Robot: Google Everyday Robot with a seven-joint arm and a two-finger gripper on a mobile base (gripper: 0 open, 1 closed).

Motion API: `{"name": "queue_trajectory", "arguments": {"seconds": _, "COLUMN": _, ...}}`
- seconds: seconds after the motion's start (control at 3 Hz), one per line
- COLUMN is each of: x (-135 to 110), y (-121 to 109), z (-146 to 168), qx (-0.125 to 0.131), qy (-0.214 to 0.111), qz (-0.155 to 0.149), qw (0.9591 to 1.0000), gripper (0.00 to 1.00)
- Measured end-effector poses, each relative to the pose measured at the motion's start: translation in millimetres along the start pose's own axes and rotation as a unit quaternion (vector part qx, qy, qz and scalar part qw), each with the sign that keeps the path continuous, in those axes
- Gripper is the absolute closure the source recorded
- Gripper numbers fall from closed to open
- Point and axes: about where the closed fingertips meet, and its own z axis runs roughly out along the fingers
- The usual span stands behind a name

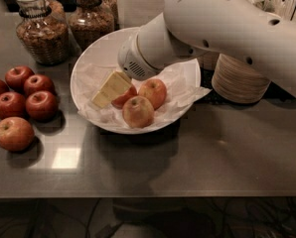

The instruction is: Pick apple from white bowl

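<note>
The white bowl (88, 58), lined with crumpled white paper, sits mid-table. Three lighter apples lie in it. The orange-red apple (125, 99) is the left one and is partly covered by my gripper. Two paler apples (153, 92) (138, 111) lie to its right and front. My gripper (113, 89) reaches down into the bowl from the upper right, its cream-coloured end over the orange-red apple's left side. The big white arm (222, 29) hides the back of the bowl.
Several dark red apples (26, 95) lie on the table left of the bowl. Two glass jars (41, 31) stand at the back left. A stack of beige paper bowls (240, 81) stands right of the bowl, with utensils behind it.
</note>
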Motion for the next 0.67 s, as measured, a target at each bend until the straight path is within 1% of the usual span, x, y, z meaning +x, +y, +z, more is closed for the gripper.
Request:
{"name": "queue_trajectory", "arguments": {"seconds": 0.33, "x": 4, "y": 15, "z": 4, "qx": -0.015, "qy": 0.0, "qz": 0.018, "qw": 0.9997, "gripper": 0.0}}
{"name": "queue_trajectory", "arguments": {"seconds": 0.67, "x": 23, "y": 8, "z": 19, "qx": -0.029, "qy": 0.007, "qz": 0.036, "qw": 0.9989, "gripper": 0.0}}
